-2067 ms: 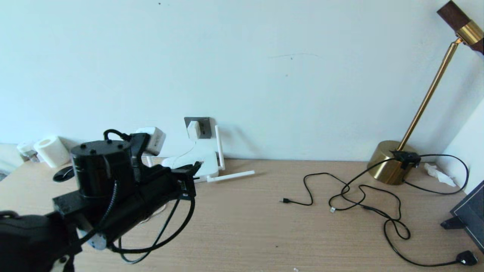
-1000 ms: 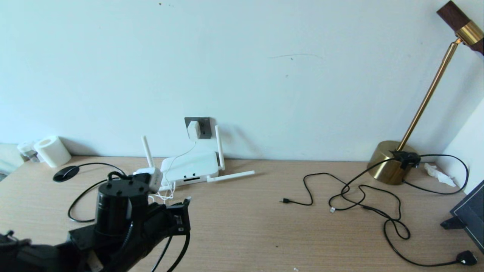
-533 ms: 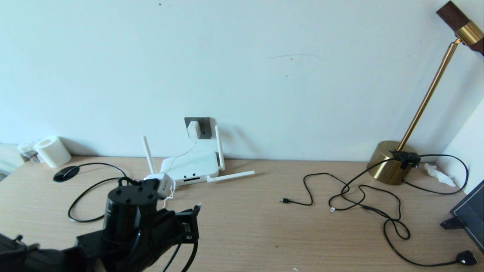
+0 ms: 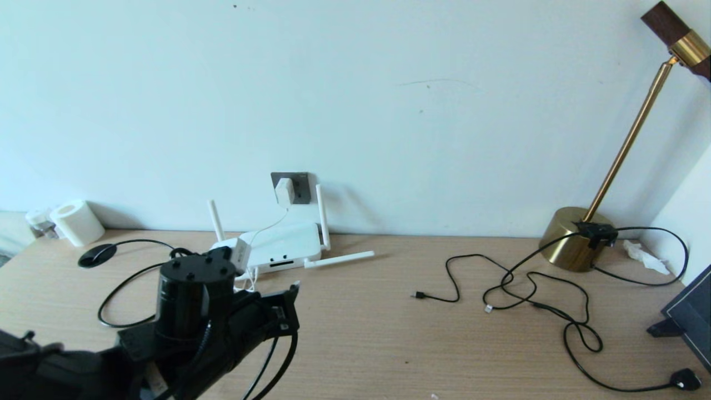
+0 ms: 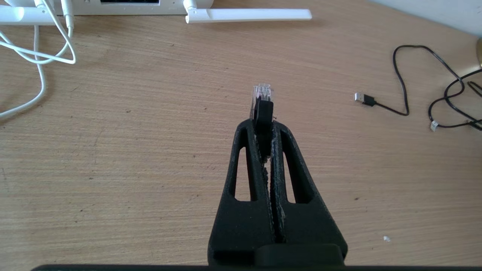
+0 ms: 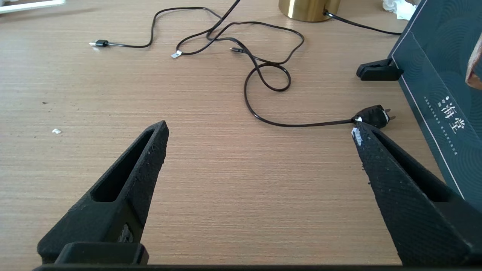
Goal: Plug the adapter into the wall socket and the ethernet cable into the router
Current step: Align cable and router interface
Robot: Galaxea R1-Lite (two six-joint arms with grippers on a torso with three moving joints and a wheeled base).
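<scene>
Left gripper (image 5: 263,126) is clamped tight on the ethernet cable (image 5: 262,107), fingers pressed together around the black boot, with the clear clip plug poking out past the tips and pointing toward the router. In the head view that gripper (image 4: 290,297) hangs low over the desk (image 4: 389,333), near the robot, the cable looping down black beneath the arm. Compared with half a second ago, it has crept forward and a touch to the right, plug end now nearer the router; a second ago it sat farther back still.

Right gripper (image 6: 260,139) is parked over the desk's right side, fingers spread wide with nothing between them, a black plug (image 6: 372,116) on its black cord lying just beyond one fingertip.

Farther out, the router (image 4: 278,244) lies flat against the wall's foot, antennas up and one lying along the desk, well apart from the plug. Behind it, the adapter (image 4: 284,192) is seated in the wall socket (image 4: 300,188), its thin white cord trailing down to the router. Neither has shifted across the frames.
</scene>
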